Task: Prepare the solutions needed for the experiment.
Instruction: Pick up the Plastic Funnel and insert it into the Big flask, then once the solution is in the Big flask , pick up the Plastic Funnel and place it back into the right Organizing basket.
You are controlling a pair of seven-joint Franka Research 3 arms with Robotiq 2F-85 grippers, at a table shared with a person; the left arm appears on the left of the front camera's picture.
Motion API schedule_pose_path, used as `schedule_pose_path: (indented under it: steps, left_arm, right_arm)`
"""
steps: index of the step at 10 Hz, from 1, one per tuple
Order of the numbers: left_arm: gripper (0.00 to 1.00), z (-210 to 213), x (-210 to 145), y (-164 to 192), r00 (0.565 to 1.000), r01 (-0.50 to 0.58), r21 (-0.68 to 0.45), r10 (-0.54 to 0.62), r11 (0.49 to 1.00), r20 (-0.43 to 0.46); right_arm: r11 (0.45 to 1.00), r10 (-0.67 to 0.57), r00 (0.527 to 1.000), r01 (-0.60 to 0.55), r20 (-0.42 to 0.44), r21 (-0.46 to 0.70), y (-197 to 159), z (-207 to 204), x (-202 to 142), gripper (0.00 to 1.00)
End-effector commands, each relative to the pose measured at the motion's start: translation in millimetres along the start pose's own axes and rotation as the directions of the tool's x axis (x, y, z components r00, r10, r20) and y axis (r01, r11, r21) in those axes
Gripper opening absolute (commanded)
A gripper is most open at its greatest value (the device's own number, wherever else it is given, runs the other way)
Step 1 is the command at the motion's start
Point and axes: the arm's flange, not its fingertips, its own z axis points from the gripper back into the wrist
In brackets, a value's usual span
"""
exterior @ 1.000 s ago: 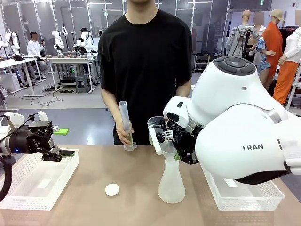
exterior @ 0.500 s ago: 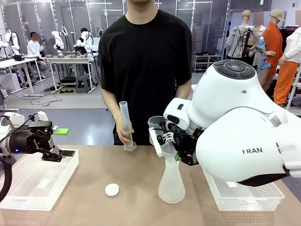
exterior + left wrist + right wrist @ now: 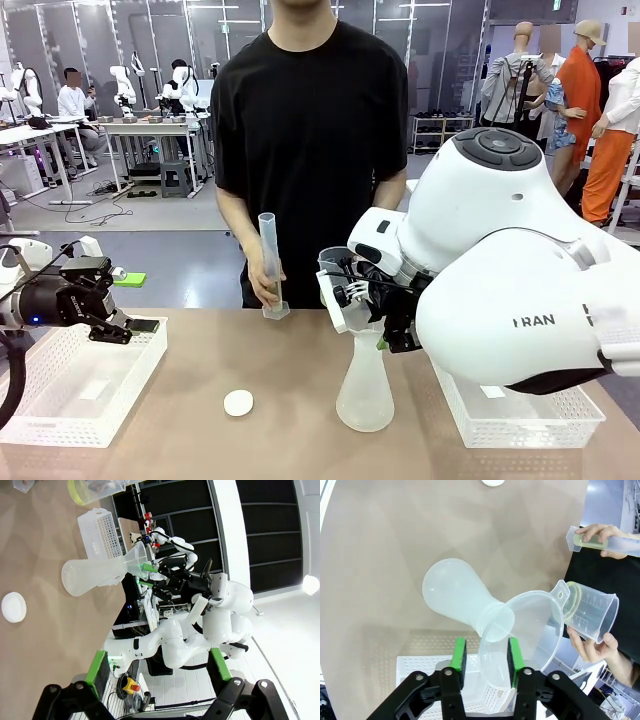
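- The solutions [image 3: 589, 540] were pale yellow and translucent: a shallow layer in the foot of a graduated cylinder [image 3: 268, 262], and a thin yellowish ring at the bottom of a clear measuring cup [image 3: 590, 612].
- A person's hand [image 3: 262, 290] held the cylinder upright, with its foot off the table [image 3: 180, 440]. The other hand [image 3: 587, 647] held the cup just beside the rim of a funnel [image 3: 530, 625].
- The funnel sat in the neck of a cloudy flask [image 3: 363, 390], which stood on the table.
- The right gripper [image 3: 487, 657] had its jaws parted around the funnel's rim — one green pad stood clear of the plastic.
- The left gripper [image 3: 130, 326] hung spread wide over a white basket [image 3: 60, 400].
- A white cap [image 3: 238, 403] lay on the table near the flask.
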Motion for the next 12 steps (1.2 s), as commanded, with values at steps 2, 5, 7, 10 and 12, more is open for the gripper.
schedule_pose_path:
  steps: [2, 5, 7, 10, 12]
  left_arm:
    - [1.00, -1.4, 1.4, -2.6, 1.000, 0.003, -0.012, -0.003, 1.000, 0.012]
    - [1.00, -1.4, 1.4, -2.6, 1.000, 0.003, -0.012, -0.003, 1.000, 0.012]
    - [1.00, -1.4, 1.4, -2.6, 1.000, 0.003, -0.012, -0.003, 1.000, 0.012]
    - [1.00, -1.4, 1.4, -2.6, 1.000, 0.003, -0.012, -0.003, 1.000, 0.012]
    - [1.00, -1.4, 1.4, -2.6, 1.000, 0.003, -0.012, -0.003, 1.000, 0.012]
  right_arm:
    - [1.000, -0.002, 1.000, 0.002, 0.005, 0.000, 0.8, 0.2, 1.0, 0.49]
    - [1.000, -0.002, 1.000, 0.002, 0.005, 0.000, 0.8, 0.2, 1.0, 0.49]
    - [1.000, -0.002, 1.000, 0.002, 0.005, 0.000, 0.8, 0.2, 1.0, 0.49]
    - [1.000, -0.002, 1.000, 0.002, 0.005, 0.000, 0.8, 0.2, 1.0, 0.49]
    - [1.000, 0.000, 1.000, 0.000, 0.000, 0.000, -0.1, 0.1, 0.2, 0.50]
